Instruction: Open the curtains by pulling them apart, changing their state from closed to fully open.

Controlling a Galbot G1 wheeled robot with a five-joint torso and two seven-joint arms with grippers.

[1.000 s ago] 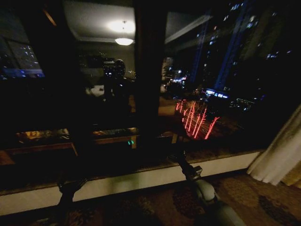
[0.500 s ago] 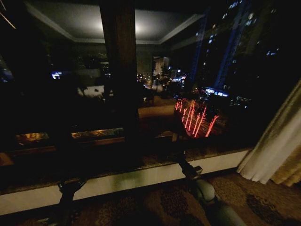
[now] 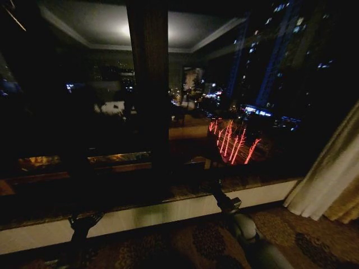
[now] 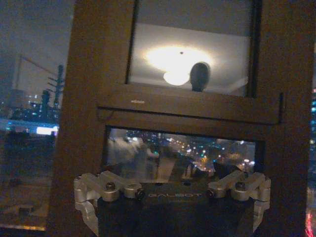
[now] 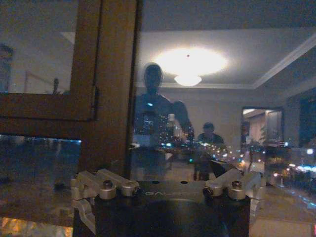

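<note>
— Head view first: what is the room like?

— Dark. A wide night window (image 3: 247, 95) faces the robot, with city lights and a cluster of red streaks beyond the glass. A thick brown window post (image 3: 148, 84) stands upright in the middle, and the ceiling lamp (image 4: 177, 61) reflects in the pane. Below runs a pale sill (image 3: 168, 210), then patterned carpet (image 3: 303, 235).

— And the curtains?

— The curtains (image 3: 325, 179) hang bunched at the far right edge, cream-white, pleated, reaching down to the carpet. A golden drape (image 3: 349, 207) sits just beside them, further right. The glass itself stands uncovered.

— Left arm?

— The left gripper (image 3: 85, 219) is low on the left, near the sill, touching nothing. Its wrist camera shows the linkage facing the window frame; the claw is fully open.

— Right arm?

— The right gripper (image 3: 220, 193) points up at the sill near the middle, well apart from the curtains, holding nothing. Its claw is fully open too.
</note>
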